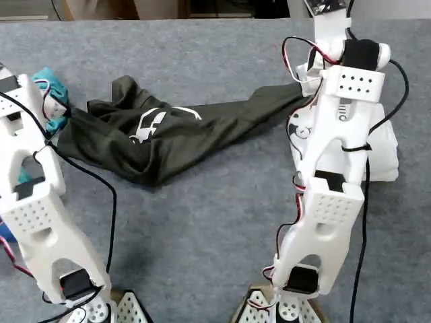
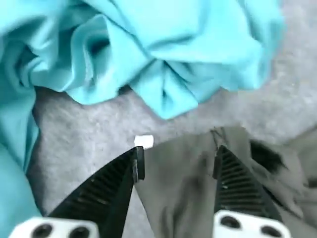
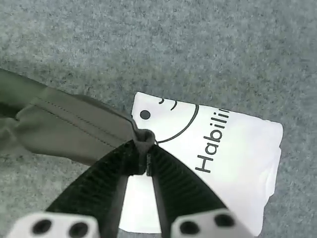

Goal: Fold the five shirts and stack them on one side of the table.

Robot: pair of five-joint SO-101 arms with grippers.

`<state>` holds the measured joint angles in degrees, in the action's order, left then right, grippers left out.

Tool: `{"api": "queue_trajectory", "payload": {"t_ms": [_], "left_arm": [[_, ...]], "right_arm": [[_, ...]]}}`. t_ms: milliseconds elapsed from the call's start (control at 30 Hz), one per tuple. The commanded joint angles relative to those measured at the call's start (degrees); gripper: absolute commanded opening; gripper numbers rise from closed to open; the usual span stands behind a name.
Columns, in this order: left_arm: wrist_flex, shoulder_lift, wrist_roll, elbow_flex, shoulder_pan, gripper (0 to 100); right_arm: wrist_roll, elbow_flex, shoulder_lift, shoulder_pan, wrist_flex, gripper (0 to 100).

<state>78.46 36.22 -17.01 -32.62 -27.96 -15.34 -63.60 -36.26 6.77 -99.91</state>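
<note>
High view: dark shirt [image 1: 168,131] stretches from frame left toward upper right; right gripper [image 3: 147,161] pinches its upper-right end, left gripper [image 2: 178,159] gapes wide astride the left end.

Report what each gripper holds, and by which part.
Right gripper pinches the dark shirt by a seamed edge. Left gripper is open, holding nothing.

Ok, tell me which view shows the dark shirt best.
The high view: nearly the whole dark shirt shows, stretched across the table. The left wrist view shows one edge inside the open left tool; the right wrist view shows a hem pinched in the right tool.
</note>
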Motion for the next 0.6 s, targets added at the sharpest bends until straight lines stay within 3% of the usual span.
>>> {"api": "queue_trajectory", "payload": {"t_ms": [0, 100, 200, 333, 433, 567], "left_arm": [[7.03, 3.74, 0.26, -11.96, -0.09, 24], [14.95, 7.08, -0.18, -20.04, 6.07, 24], [21.71, 8.22, -3.78, -29.54, 16.88, 24], [18.73, 9.1, -10.55, -39.21, 26.99, 24], [11.69, 12.44, -13.19, -39.3, 30.68, 26], [10.9, 19.03, -14.42, -39.74, 35.43, 28]], "right_arm": [[-0.62, -0.13, 3.3, 1.01, -0.09, 0.2], [-0.62, -0.13, 3.3, 0.4, -0.09, 0.2], [-0.62, -0.13, 3.3, -0.48, -0.09, 0.2], [-0.53, -0.13, 3.3, -1.36, -0.09, 0.2], [-0.53, -0.13, 3.3, -1.36, -0.18, 0.2], [-0.62, -0.13, 3.3, -1.19, -0.18, 0.2]]}}
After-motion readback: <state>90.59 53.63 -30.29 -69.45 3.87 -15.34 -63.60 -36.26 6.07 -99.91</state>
